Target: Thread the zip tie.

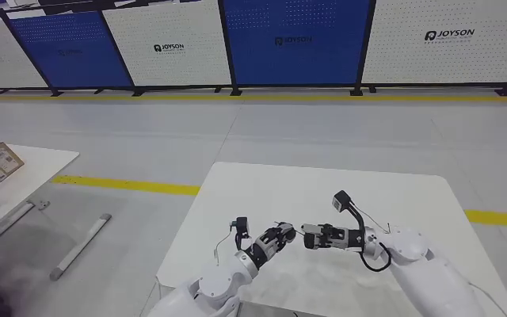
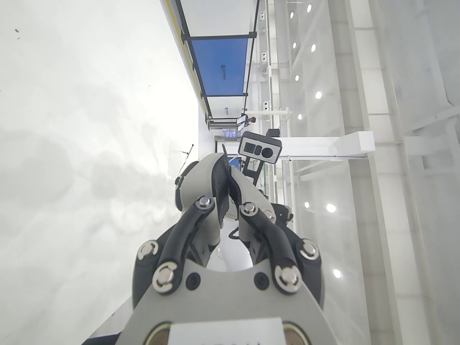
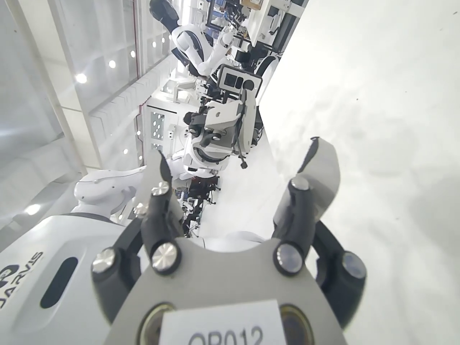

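Observation:
Low over the front part of the white table (image 1: 333, 190), my two grippers face each other tip to tip, a small gap apart. My left gripper (image 1: 287, 232) (image 2: 224, 177) is shut, its black pads pressed flat together on a thin dark zip tie. My right gripper (image 1: 306, 236) (image 3: 239, 156) stands open with a wide gap and the end of the zip tie between its fingers (image 3: 320, 159). Through that gap the left gripper (image 3: 201, 130) shows a short way off, pointing back at it. The zip tie runs from the left gripper's tips toward the right gripper.
The table's near-left edge (image 1: 182, 246) runs close under the left arm. A second white table (image 1: 32, 170) stands to the left, with a grey bar (image 1: 79, 246) on the floor beside it. Blue and white panels (image 1: 293, 40) line the back.

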Robot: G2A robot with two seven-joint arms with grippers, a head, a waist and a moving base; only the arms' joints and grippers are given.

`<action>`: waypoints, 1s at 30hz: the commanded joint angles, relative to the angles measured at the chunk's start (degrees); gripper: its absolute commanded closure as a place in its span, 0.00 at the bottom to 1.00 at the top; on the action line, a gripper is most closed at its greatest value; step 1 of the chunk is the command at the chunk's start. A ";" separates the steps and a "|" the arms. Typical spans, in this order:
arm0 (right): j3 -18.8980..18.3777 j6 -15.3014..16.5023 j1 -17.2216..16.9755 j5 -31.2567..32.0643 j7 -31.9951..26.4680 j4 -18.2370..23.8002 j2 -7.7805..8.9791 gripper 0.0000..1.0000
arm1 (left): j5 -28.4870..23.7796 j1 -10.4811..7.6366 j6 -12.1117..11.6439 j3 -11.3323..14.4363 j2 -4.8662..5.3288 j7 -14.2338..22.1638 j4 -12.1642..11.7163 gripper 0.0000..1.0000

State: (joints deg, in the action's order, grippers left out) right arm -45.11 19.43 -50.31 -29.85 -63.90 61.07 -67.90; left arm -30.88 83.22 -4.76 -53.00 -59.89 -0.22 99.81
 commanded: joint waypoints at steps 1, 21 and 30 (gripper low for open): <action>0.30 0.05 0.46 -0.13 -0.33 -0.84 -0.33 1.00 | 0.05 0.26 -0.03 -0.27 -0.06 0.28 0.00 1.00; -0.40 0.05 1.03 1.03 -1.77 -2.81 -1.85 1.00 | 0.72 1.22 0.43 -1.72 -1.05 0.61 0.11 1.00; -1.30 0.05 0.92 1.53 -2.61 -2.83 -2.05 1.00 | 3.61 1.55 0.61 -1.84 -1.34 0.30 0.11 0.00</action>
State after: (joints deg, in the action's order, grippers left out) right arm -46.28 19.48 -49.38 -28.32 -66.26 58.19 -69.97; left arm -27.29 84.78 -4.15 -54.86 -61.23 0.05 99.91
